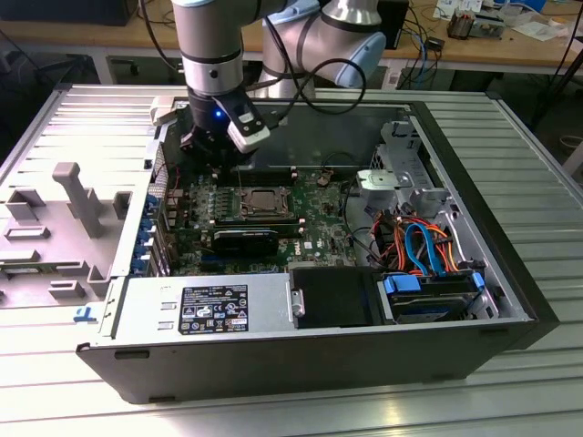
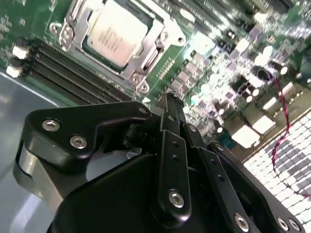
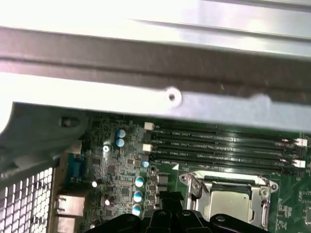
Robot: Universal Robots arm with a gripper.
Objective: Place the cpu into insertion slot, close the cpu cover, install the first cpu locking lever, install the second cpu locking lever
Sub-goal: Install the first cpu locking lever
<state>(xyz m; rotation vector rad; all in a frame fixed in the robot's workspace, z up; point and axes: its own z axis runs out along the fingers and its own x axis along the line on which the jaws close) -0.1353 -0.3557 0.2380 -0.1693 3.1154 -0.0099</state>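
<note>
1. The cpu (image 2: 118, 33) sits in the insertion slot (image 1: 265, 202), under the cpu cover (image 2: 154, 46), we see.
2. Our hand (image 2: 167, 99) hovers just beside the slot, fingers together, holding nothing.

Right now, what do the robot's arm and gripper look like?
The arm is built of silver-grey tubes with a black joint band, and black cables loop beside it. At its wrist sits a small white-grey box next to a blue light. The gripper is matte black, made of flat linkage bars joined by silver screws.
</note>
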